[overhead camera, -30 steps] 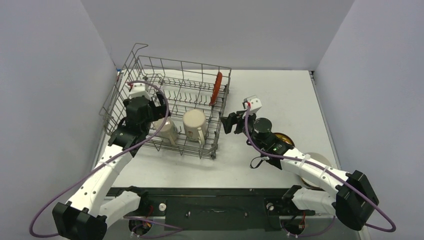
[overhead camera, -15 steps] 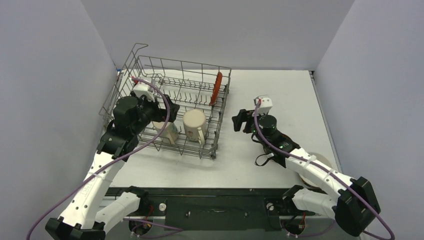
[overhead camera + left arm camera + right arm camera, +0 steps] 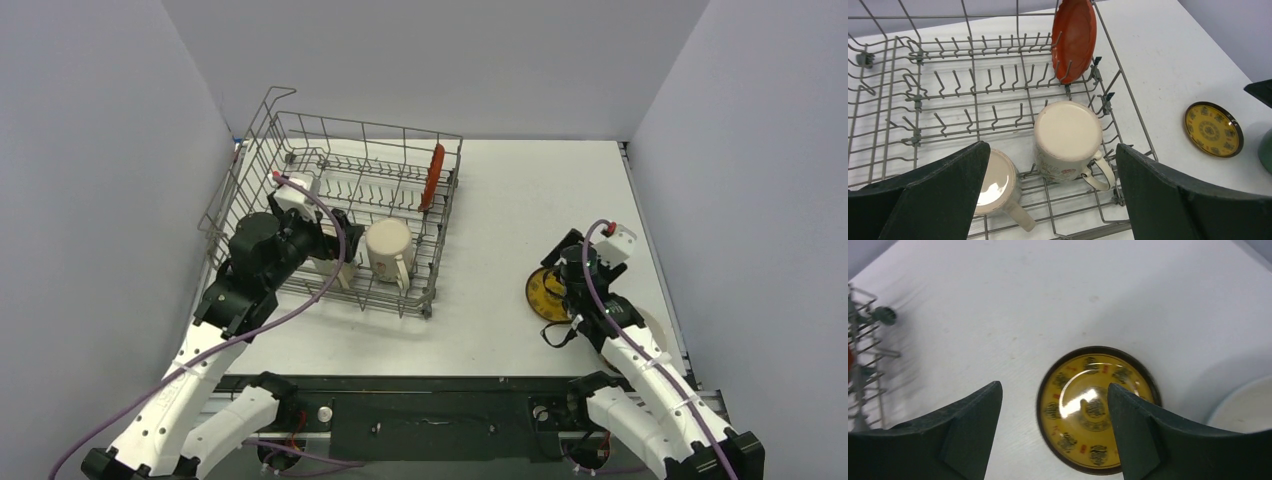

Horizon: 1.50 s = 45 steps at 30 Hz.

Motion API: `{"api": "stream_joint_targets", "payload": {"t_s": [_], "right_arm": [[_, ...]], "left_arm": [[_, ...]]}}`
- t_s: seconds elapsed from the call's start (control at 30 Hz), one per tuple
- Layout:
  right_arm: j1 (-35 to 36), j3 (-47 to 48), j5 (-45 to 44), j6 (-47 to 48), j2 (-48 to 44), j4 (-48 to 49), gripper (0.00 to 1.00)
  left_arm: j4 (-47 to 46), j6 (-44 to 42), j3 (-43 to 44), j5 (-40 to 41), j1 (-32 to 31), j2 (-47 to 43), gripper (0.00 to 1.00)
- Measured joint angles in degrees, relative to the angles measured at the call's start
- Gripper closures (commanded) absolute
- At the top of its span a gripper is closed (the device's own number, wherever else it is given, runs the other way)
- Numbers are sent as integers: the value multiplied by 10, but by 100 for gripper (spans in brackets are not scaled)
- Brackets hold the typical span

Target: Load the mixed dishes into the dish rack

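Task's thing in hand: the small round yellow glazed saucer with dark pattern lies flat on the white desk near its right edge, well apart from the rack.
Right pincer: open and empty, hanging right above the saucer with its jaws to either side of the saucer's left part.
Left pincer: spread wide and empty, over the near part of the rack just above the mugs.
Rack: the large grey wire dish rack stands towards the desk's far left corner.
Already loaded: the red round plate stands on edge between tines at the rack's right side. The cream patterned mug and a second pale mug sit mouth down in the near row.
Handling, as I judge it: the saucer looks light, stiff, glossy and chippable. Lying flat, it offers only a low rim.
Where to hold: pinch across the rim at one edge, one finger slipped under the lip, then tip it upright for a tine slot.
Risk: the glaze may slide out of a shallow pinch.
Hidden: both mugs' insides, so I cannot tell which is green-lined.
Cut off: the white bowl shows only as a rim just beside the saucer. A dark-green shape at the frame's edge is unidentifiable.
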State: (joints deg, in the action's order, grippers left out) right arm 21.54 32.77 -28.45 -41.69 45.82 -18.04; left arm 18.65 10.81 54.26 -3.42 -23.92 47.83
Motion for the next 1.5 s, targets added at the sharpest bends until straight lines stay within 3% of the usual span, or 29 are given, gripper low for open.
{"api": "stream_joint_targets", "payload": {"t_s": [0.2,0.47,0.77,1.03,1.23,1.5], "right_arm": [[-94,0,-24,-43,30,-66,30],[-129,12,-10,-31,127,-98,30],[-226,56,96,5,251,-75,31],[-234,57,137,21,299,-65,32],[-235,56,149,26,301,-47,44],[-231,40,161,28,313,-20,44]], "left_arm": [[2,-11,-10,75,-26,-32,4],[5,-16,-12,106,-46,-43,4],[5,-17,-13,108,-48,-43,4],[5,-16,-13,112,-49,-43,4],[5,-16,-13,111,-49,-43,4],[5,-16,-13,111,-49,-39,4]]}}
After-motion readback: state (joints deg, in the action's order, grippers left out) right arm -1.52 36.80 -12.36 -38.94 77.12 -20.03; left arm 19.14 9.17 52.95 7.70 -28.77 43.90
